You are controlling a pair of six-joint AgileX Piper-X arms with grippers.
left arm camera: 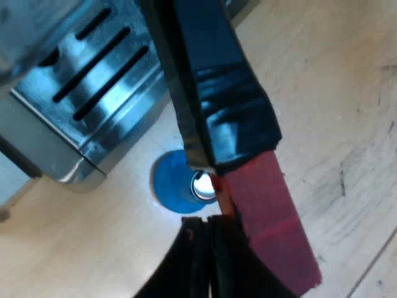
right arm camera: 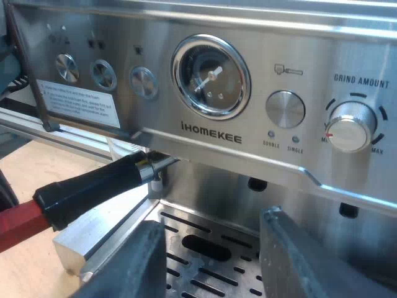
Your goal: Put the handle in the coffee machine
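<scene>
Holder [right arm camera: 93, 186] meets the espresso machine [right arm camera: 211, 139] under its front panel, and its dark handle runs out toward about eight o'clock to the red end. Right pincer [right arm camera: 211, 261] hangs wide and empty over the slotted drip tray [right arm camera: 180, 226]. Left pincer [left arm camera: 205, 248] is at the red end; I cannot tell whether it grips. Blue tamper [left arm camera: 173, 186] stands on the desk [left arm camera: 335, 93] near the tray's corner.

Wooden table [left arm camera: 347, 93] — blue tamper [left arm camera: 172, 183], espresso machine [left arm camera: 93, 81]
</scene>
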